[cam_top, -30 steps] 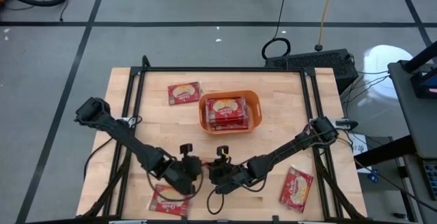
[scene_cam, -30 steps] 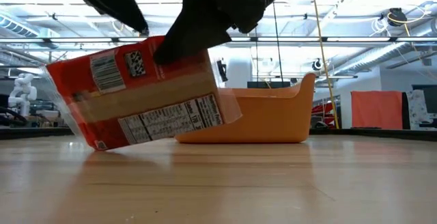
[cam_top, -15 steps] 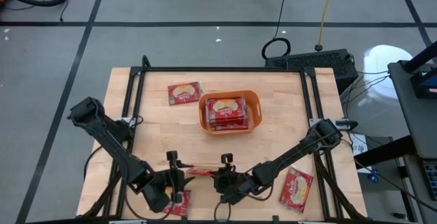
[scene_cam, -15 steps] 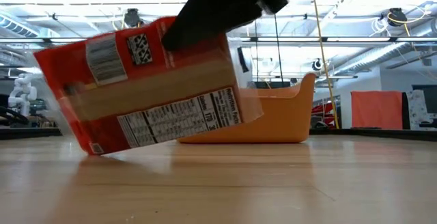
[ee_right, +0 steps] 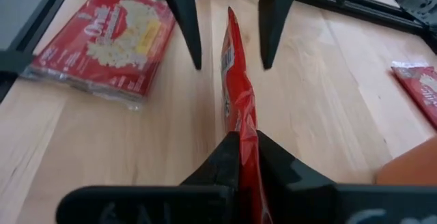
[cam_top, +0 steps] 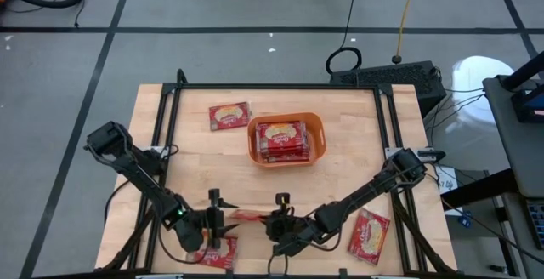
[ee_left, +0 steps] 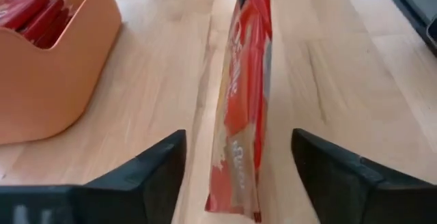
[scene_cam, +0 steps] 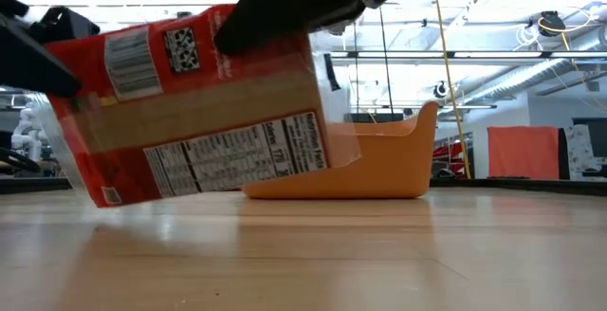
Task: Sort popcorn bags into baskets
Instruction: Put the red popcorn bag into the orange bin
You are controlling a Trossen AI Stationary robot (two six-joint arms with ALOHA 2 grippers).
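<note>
The left gripper (ee_left: 235, 176) has spread wide off the popcorn bag (scene_cam: 199, 112), now pinched edge-up by the right gripper (ee_right: 240, 157) above the near tabletop (cam_top: 340, 177). The orange basket (cam_top: 316, 134) lies beyond, nearer the right arm.

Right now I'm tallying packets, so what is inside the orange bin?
Red popcorn bags lie stacked in the orange bin, one face up on top. How many lie underneath cannot be counted, since the top one covers them.
</note>
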